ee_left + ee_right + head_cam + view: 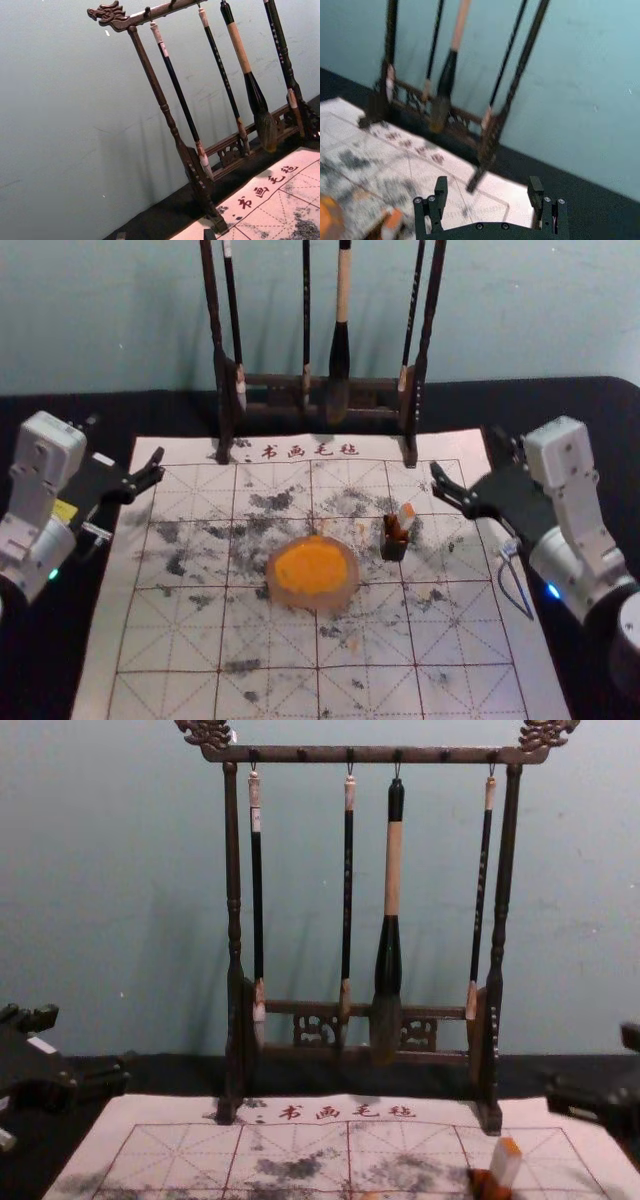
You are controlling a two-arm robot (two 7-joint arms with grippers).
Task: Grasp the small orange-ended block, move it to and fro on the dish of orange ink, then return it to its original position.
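Gridded white felt mat (160,645). Small white orange-ended block (406,516) leans in dark square cup (394,543), right of round orange-ink dish (340,600). Right gripper (488,187) at right, open; centre over block, lift straight. Left gripper (128,438) idles left, open.

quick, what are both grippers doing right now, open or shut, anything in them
Left gripper: open, holding nothing, out by the mat's left edge.
Right gripper: open, holding nothing, by the mat's right edge.
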